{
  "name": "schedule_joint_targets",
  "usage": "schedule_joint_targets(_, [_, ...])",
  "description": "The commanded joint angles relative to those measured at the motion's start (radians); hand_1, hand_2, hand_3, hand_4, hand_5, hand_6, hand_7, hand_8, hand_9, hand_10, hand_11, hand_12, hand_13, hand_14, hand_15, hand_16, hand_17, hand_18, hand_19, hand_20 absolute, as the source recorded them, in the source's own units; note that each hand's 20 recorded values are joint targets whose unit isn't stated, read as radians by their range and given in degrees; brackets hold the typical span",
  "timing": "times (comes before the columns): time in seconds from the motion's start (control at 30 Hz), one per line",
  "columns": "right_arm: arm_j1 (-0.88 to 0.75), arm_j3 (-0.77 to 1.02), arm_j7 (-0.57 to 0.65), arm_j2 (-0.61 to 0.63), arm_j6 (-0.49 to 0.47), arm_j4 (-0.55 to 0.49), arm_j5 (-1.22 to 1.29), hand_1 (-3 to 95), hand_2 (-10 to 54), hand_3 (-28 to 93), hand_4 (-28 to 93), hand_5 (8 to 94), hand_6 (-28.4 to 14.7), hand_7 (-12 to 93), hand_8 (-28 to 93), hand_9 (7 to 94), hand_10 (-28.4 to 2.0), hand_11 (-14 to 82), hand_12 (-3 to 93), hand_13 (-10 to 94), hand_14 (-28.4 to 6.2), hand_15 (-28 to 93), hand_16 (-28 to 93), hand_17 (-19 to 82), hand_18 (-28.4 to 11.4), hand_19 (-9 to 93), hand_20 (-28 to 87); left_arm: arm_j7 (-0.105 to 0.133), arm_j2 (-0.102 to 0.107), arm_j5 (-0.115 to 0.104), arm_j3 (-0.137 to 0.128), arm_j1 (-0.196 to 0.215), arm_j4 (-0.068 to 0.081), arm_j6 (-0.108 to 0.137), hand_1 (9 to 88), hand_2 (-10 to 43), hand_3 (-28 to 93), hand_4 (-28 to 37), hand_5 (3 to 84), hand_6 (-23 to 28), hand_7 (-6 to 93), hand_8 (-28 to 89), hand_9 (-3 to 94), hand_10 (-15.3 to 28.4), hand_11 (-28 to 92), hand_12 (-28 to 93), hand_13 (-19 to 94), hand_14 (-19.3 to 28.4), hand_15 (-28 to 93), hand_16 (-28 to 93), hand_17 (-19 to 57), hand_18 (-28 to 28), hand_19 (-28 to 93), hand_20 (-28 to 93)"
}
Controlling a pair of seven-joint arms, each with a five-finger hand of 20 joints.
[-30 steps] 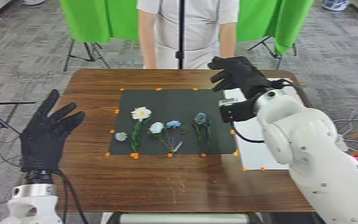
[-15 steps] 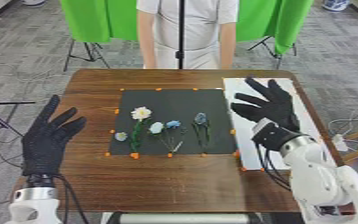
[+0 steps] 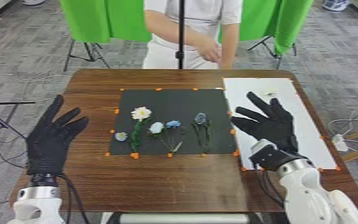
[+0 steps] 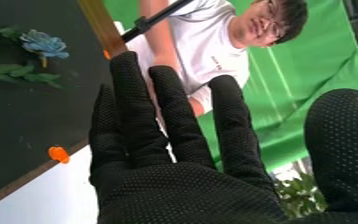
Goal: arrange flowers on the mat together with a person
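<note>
Far L, over the table's point(image 3: 158, 185) L side, there's the L hand point(image 3: 47, 145), open, fingers up and spread, thumb out, nothing in it; next, on the dark mat point(image 3: 158, 97), a small pale-blue bloom point(image 3: 121, 136) nr the L edge; then the white bloom point(image 3: 141, 113), green stem running toward the robot; mid-mat, a paler bloom point(image 3: 156, 128) just beside a blue one point(image 3: 174, 124), stems drawing tog. at the robot's end; then the R-most bloom point(image 3: 200, 118), dusky blue w/ long stems, also flat on the mat; orange tape point(image 3: 135, 155) dots the rim; R of that, the white sheet point(image 3: 313, 125), w/ the R hand point(image 3: 271, 131) above it, wide open too, fingers straight, thumb out, no hold on anything; beyond it on the sheet, a little pale thing point(image 3: 270, 93), too small to tell.
</note>
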Motion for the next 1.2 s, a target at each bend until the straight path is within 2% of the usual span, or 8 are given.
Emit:
schedule_joint_targets(0.03, [-0.015, -0.01, -0.013, -0.038, -0.006, 0.003, 0.023, 14.6, 12.7, 71, -26, 40.8, 0.1, 11, -11, 46.6, -20.1, 12.1, 14.7, 36, -21.6, 42, 11, 3, -22.0, 49, 14, 0.012, -0.003, -0.006, 0.006, 0.021, 0.0, 0.001, 21.6, 8.7, 74, -27.9, 30.7, 4.7, 10.5, -9, 36.5, 17.8, 21, 11, 33, 25.0, 47, -7, 3.3, 28.4, 80, -28])
schedule_joint_targets(0.23, [-0.008, -0.016, -0.025, -0.03, -0.006, 0.008, 0.04, 14.5, 12.7, 72, -26, 40.9, 0.2, 11, -11, 46.7, -19.8, 12.0, 14.7, 36, -21.4, 42, 11, 3, -22.0, 48, 16, 0.014, -0.002, -0.012, 0.008, 0.024, 0.001, 0.007, 21.5, 8.6, 74, -27.8, 30.7, 4.8, 10.6, -9, 36.6, 17.9, 21, 11, 33, 24.9, 47, -7, 3.1, 28.4, 80, -28])
schedule_joint_targets(0.37, [0.0, -0.026, -0.035, -0.019, 0.001, 0.013, 0.047, 14.4, 12.7, 72, -26, 41.1, 0.2, 11, -11, 46.9, -19.7, 12.1, 14.8, 37, -21.3, 42, 11, 3, -21.9, 47, 16, 0.026, 0.01, -0.021, 0.012, 0.032, -0.002, 0.019, 21.6, 8.6, 74, -27.9, 30.9, 4.9, 10.5, -9, 36.6, 18.0, 21, 11, 34, 25.1, 48, -7, 2.9, 28.4, 80, -27])
schedule_joint_targets(0.63, [-0.021, -0.02, -0.039, -0.009, -0.006, 0.012, -0.152, 14.4, 12.5, 72, -26, 41.0, 0.6, 11, -12, 46.5, -19.0, 11.4, 14.6, 36, -21.0, 37, 11, 3, -21.3, 44, 16, 0.002, -0.006, -0.005, 0.008, 0.04, -0.002, 0.001, 21.7, 8.5, 74, -27.9, 30.3, 4.4, 10.5, -9, 36.6, 17.7, 21, 11, 33, 24.6, 45, -8, 2.0, 28.4, 76, -27])
schedule_joint_targets(0.7, [-0.023, -0.017, -0.038, -0.013, -0.016, 0.012, -0.172, 14.1, 12.3, 73, -27, 41.0, 0.9, 11, -12, 45.7, -17.9, 10.5, 14.3, 34, -21.2, 33, 11, 2, -21.3, 42, 15, 0.009, -0.001, -0.009, 0.01, 0.047, -0.001, 0.003, 21.6, 8.5, 74, -27.9, 30.1, 4.3, 10.3, -9, 36.4, 17.7, 20, 11, 32, 24.4, 44, -8, 1.5, 28.4, 75, -27])
schedule_joint_targets(0.83, [-0.031, -0.017, -0.039, -0.019, -0.022, 0.014, -0.208, 14.0, 11.9, 73, -27, 40.7, 1.4, 11, -12, 43.4, -15.9, 8.0, 13.8, 32, -20.9, 25, 12, 2, -21.0, 38, 14, 0.001, -0.008, -0.007, 0.004, 0.058, -0.004, 0.005, 21.6, 8.3, 74, -28.1, 29.9, 4.0, 10.2, -9, 35.0, 16.5, 18, 10, 30, 23.0, 39, -7, 0.1, 28.4, 70, -25])
schedule_joint_targets(0.93, [-0.04, -0.012, -0.034, -0.019, -0.022, 0.011, -0.234, 13.9, 11.8, 72, -27, 40.7, 1.6, 11, -12, 42.7, -15.5, 6.9, 13.6, 32, -20.9, 23, 14, 2, -21.3, 37, 14, -0.012, -0.019, 0.003, 0.0, 0.06, -0.004, -0.008, 21.5, 8.3, 74, -28.2, 29.9, 3.7, 10.1, -9, 33.7, 15.9, 17, 10, 30, 22.7, 37, -6, -0.2, 28.4, 68, -24])
schedule_joint_targets(1.2, [-0.044, -0.029, -0.06, -0.012, 0.018, 0.014, -0.329, 13.7, 11.6, 73, -27, 40.4, 2.4, 11, -12, 39.7, -14.4, 4.1, 14.5, 32, -20.7, 22, 17, 2, -21.8, 37, 15, -0.013, -0.016, 0.006, 0.007, 0.052, -0.002, -0.01, 21.4, 8.3, 74, -28.3, 29.9, 3.1, 10.1, -9, 30.6, 14.9, 14, 10, 28, 22.6, 35, -5, -0.2, 28.4, 67, -21])
